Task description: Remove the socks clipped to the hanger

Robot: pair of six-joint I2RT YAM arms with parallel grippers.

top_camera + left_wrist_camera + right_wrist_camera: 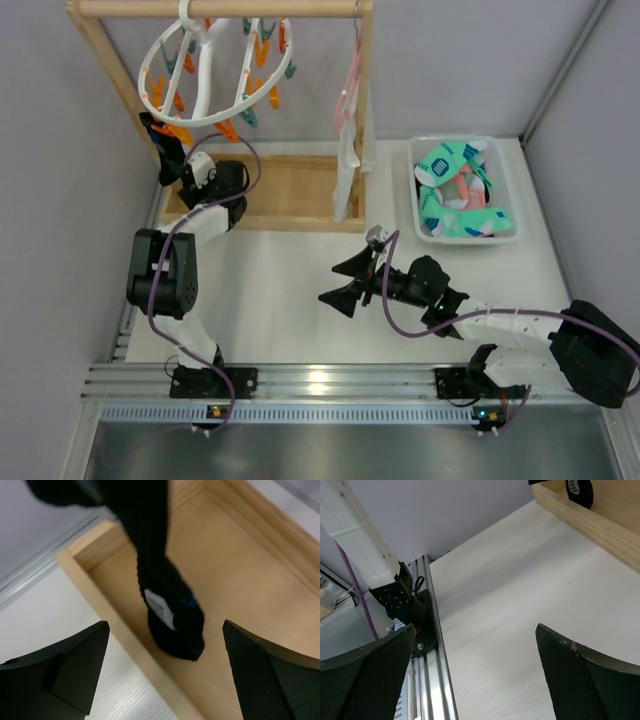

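Sock (167, 612) — left arm (200, 215) reaching forward, apparently below

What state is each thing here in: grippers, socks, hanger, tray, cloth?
hanger: hooked on the wooden rack, most clips empty.
black sock: hanging from the hanger, ungripped.
left gripper: open, fingers flanking the black sock.
right gripper: open, empty, above the table.
tray: holding socks.
mint-teal and salmon socks: lying loose in the tray.
white and pink cloth: hanging on the rack.
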